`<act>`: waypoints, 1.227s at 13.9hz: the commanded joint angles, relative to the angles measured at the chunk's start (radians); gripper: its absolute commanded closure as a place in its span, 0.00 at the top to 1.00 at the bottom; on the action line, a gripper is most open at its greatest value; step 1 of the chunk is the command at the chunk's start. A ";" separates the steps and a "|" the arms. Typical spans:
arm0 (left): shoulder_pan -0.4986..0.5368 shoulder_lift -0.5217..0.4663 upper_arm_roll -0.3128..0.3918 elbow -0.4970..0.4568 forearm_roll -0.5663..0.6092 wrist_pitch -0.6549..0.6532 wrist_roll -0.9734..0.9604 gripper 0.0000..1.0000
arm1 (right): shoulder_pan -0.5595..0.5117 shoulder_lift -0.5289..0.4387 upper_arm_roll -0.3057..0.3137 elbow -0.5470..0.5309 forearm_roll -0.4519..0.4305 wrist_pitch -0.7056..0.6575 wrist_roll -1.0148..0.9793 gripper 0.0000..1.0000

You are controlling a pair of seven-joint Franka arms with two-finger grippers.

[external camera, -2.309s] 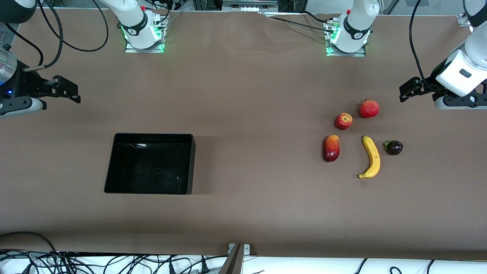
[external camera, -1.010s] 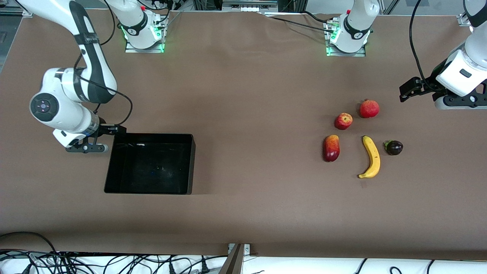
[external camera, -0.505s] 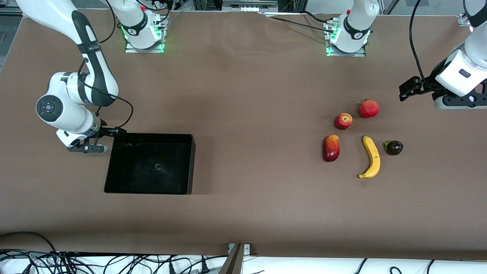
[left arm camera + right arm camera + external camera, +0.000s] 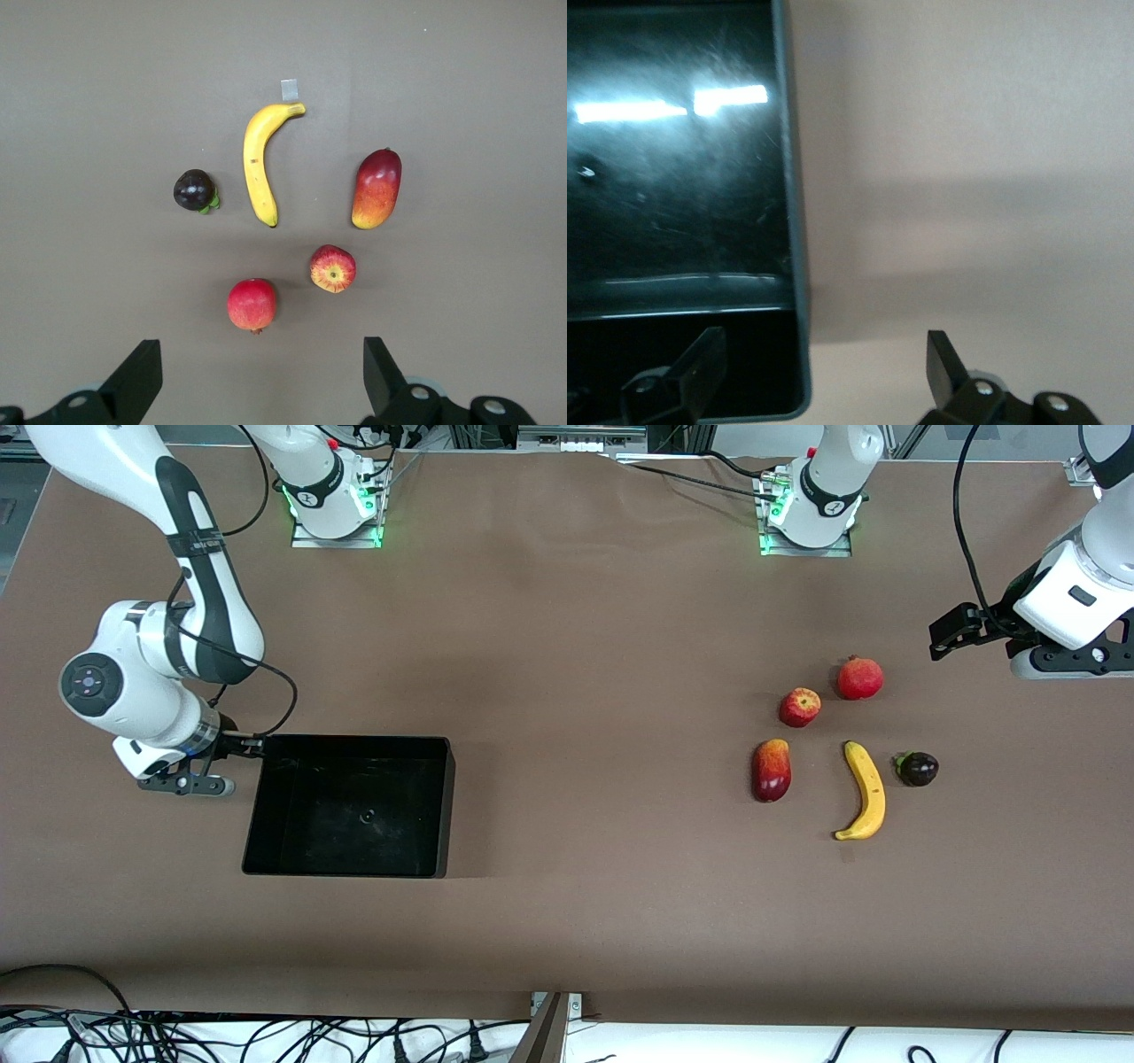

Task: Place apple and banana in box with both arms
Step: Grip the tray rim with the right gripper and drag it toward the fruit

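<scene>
Box (image 4: 673, 177) cropped in right wrist view

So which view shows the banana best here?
The left wrist view: the banana fills more of the picture from overhead, specks visible, and nothing covers it. The front view shows it whole but smaller, among the other fruits. The right wrist view misses it entirely.

Desk (image 4: 567, 921) w/ matte brown cover, a few faint creases near the edge where the bases stand. Even overhead light, soft shadows. Two metal mounting plates (image 4: 337, 530) w/ green glow along that edge. At the edge nearest the front camera: white surface w/ tangle of black cables (image 4: 266, 1036) and a grey metal bracket (image 4: 551, 1027) at mid-edge.
</scene>
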 commanded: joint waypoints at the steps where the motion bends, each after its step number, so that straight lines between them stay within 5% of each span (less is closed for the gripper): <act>1: 0.003 -0.009 0.001 0.010 -0.022 -0.021 0.025 1.00 | -0.010 0.068 0.007 0.075 0.030 -0.026 -0.016 1.00; 5: 0.003 -0.009 -0.002 0.010 -0.022 -0.025 0.024 1.00 | -0.013 0.155 0.007 0.077 0.057 0.068 -0.019 0.98; 7: 0.003 -0.009 -0.002 0.010 -0.022 -0.026 0.025 1.00 | -0.011 0.158 0.007 0.077 0.073 0.069 -0.040 0.69; 9: 0.003 -0.009 -0.002 0.010 -0.022 -0.026 0.025 1.00 | -0.013 0.158 0.009 0.091 0.076 0.048 -0.071 0.12; 10: 0.003 -0.009 -0.002 0.010 -0.022 -0.026 0.025 1.00 | -0.011 0.158 0.007 0.107 0.081 0.018 -0.071 0.00; 14: 0.003 -0.009 -0.002 0.010 -0.022 -0.026 0.022 1.00 | -0.001 0.160 0.013 0.166 0.087 -0.065 -0.118 0.00; 17: 0.001 -0.009 -0.004 0.010 -0.022 -0.026 0.015 1.00 | 0.015 0.132 0.084 0.199 0.120 -0.079 -0.116 0.00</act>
